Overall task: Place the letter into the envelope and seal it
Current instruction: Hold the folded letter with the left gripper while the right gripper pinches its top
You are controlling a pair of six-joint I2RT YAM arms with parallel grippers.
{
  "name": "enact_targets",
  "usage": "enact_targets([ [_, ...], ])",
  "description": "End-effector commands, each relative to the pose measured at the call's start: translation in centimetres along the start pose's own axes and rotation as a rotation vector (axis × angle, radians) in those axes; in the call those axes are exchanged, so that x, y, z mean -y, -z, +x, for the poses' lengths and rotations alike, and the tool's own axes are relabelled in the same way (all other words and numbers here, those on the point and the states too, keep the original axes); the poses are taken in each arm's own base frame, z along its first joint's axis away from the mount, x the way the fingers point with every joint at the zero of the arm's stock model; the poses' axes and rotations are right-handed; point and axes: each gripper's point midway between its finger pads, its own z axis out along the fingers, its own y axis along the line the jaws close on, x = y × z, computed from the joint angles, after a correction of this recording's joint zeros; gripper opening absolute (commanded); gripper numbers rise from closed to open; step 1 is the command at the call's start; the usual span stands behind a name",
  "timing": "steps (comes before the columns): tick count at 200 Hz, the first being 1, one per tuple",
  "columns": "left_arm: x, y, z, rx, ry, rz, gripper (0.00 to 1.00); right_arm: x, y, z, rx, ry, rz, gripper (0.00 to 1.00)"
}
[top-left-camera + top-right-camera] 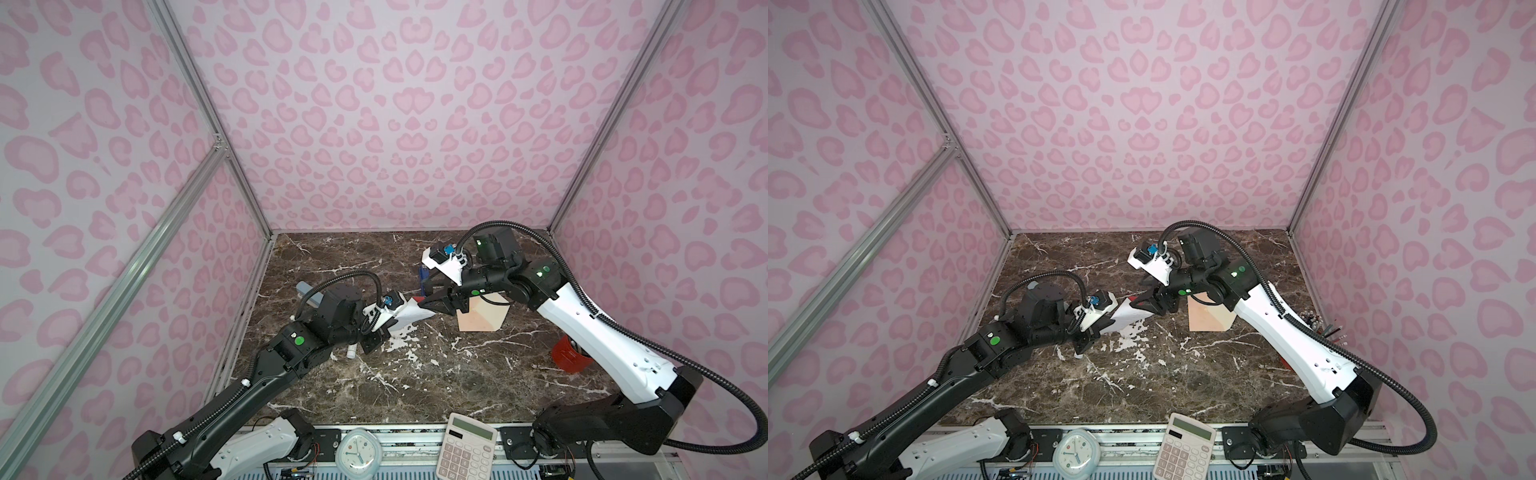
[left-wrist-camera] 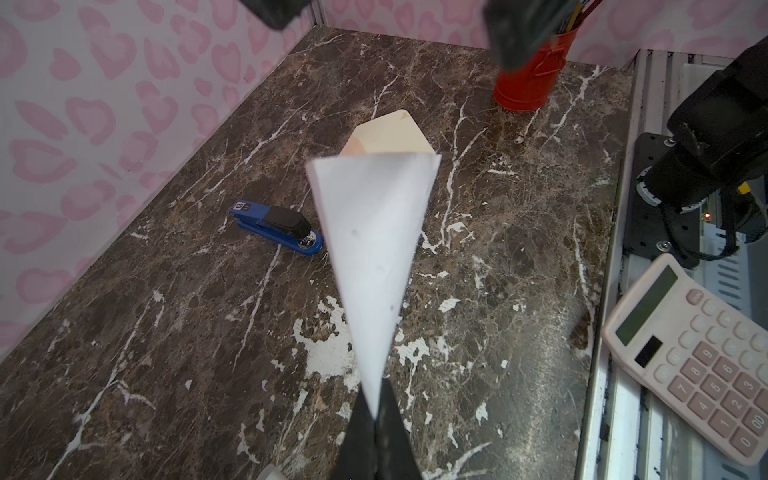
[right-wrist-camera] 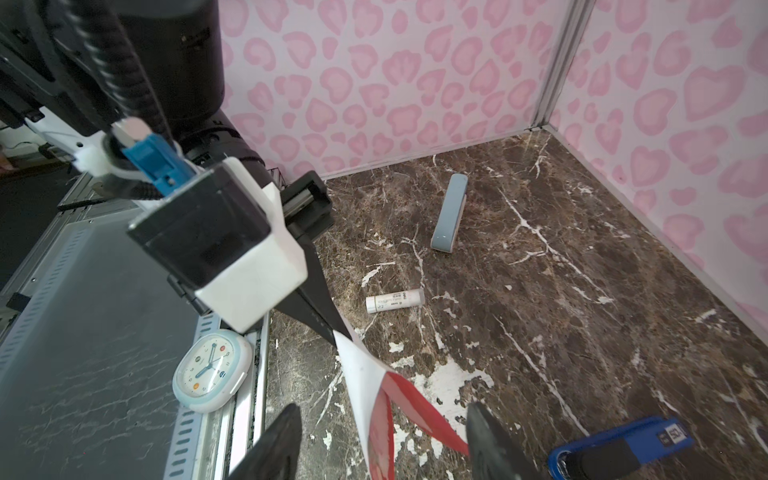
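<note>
Marble tabletop [image 1: 457,382]: dark brown with white veins, boxed in by pink spotted walls on three sides; a metal rail runs along the front edge.
Letter [image 1: 409,311]: up off the tabletop and curled into a cone, just left of the envelope, with its red edging toward the right hand.
Left hand [image 2: 376,399]: pinched tight on the letter's narrow end.
Right hand [image 3: 382,409]: jaws wide apart, one on each side of the letter's red-edged end; I cannot tell whether a finger touches the paper.
Envelope [image 1: 482,313]: flat on the tabletop, its point turned to the right, partly covered by the right arm's wrist.
Blue stapler [image 1: 423,276]: just behind the two hands, near the letter.
Red pen pot [image 1: 569,355]: right of the envelope, close beside the right arm.
Glue stick [image 3: 395,300] and grey oblong case [image 3: 449,214]: over by the left wall, around the left arm.
Clock [image 1: 356,455] and calculator [image 1: 465,449]: on the front rail, off the marble.
Open room: bare marble across the front middle between the arms, and along the back wall.
</note>
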Motion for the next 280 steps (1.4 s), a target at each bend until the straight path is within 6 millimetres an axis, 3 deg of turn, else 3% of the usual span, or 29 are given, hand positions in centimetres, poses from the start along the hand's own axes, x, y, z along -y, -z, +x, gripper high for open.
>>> enact_targets([
  [1, -0.1, 0.1, -0.5, 0.024, -0.042, -0.007, 0.04, -0.6, -0.7, -0.2, 0.002, 0.022, -0.034, 0.65],
  [105, 0.8, 0.7, -1.1, 0.055, -0.077, 0.014, 0.04, -1.5, -3.1, 0.7, -0.02, 0.012, -0.12, 0.57],
  [167, 0.9, 0.6, -1.3, 0.061, -0.078, 0.018, 0.04, -2.3, -3.4, 2.1, -0.062, -0.009, -0.154, 0.49],
  [280, 1.4, 0.4, -0.8, 0.049, -0.066, 0.048, 0.05, -2.2, -2.4, 3.4, -0.111, -0.035, -0.146, 0.09],
])
